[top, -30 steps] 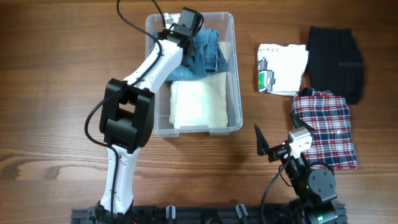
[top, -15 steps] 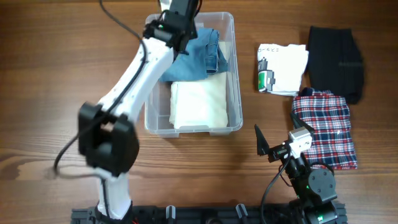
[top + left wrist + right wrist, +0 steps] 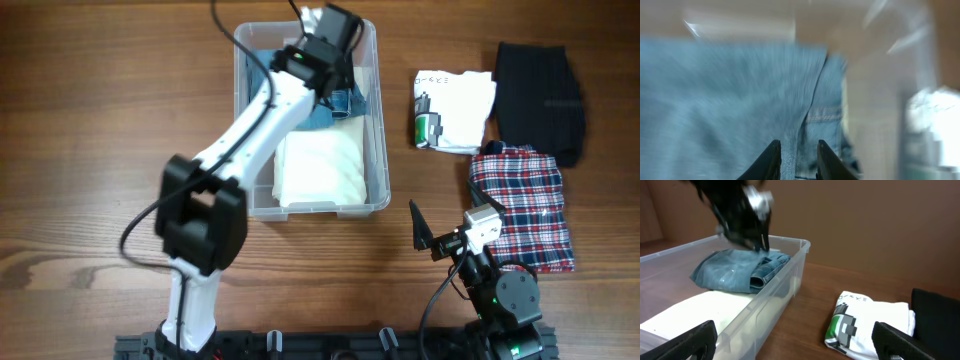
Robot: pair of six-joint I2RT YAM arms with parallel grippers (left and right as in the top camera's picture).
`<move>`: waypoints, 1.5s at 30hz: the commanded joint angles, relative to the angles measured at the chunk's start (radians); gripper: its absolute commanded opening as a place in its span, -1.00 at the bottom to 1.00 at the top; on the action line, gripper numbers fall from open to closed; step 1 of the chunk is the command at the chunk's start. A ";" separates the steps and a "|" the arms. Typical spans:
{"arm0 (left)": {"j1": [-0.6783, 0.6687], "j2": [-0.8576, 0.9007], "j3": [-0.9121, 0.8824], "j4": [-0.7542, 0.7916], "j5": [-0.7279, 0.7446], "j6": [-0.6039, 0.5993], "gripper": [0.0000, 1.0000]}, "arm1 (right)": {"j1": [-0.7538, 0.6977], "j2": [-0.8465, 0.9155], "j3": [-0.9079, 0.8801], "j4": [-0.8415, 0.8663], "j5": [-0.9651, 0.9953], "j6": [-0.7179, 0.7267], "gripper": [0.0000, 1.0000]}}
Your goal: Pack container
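The clear plastic container [image 3: 383,140] stands left of centre on the table; it also shows in the right wrist view [image 3: 772,307]. In it lie folded blue jeans [image 3: 350,97] at the far end and a cream garment [image 3: 320,170] at the near end. My left gripper [image 3: 328,62] is above the far end. Its fingers [image 3: 798,160] are a narrow gap apart with nothing between them. The right wrist view shows its tips [image 3: 761,242] above the jeans [image 3: 735,270]. My right gripper [image 3: 795,345] is wide open and empty, raised above the table, right of centre.
Right of the container lie a folded white T-shirt with a green and grey print [image 3: 455,110] [image 3: 870,322], a black garment [image 3: 540,90] [image 3: 940,310] and a red plaid shirt [image 3: 522,205]. The right arm's base sits at the front edge.
My left arm has swung across the far end of the container, first to the left and now to the right, and the jeans have stayed in place. The right arm has not moved.
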 commanded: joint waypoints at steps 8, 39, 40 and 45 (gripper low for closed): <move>-0.029 0.136 -0.008 -0.035 0.036 -0.008 -0.48 | -0.005 -0.003 -0.001 0.005 -0.013 -0.002 0.99; 0.679 -0.404 0.017 -0.183 -0.366 0.084 1.00 | -0.005 -0.002 -0.001 0.005 -0.013 -0.002 1.00; 0.694 -0.404 0.017 -0.183 -0.366 0.084 0.99 | -0.005 -0.002 -0.001 0.005 -0.013 -0.002 0.99; 0.739 -0.404 0.017 -0.183 -0.366 0.084 0.99 | -0.005 -0.002 -0.001 0.005 -0.013 -0.002 0.99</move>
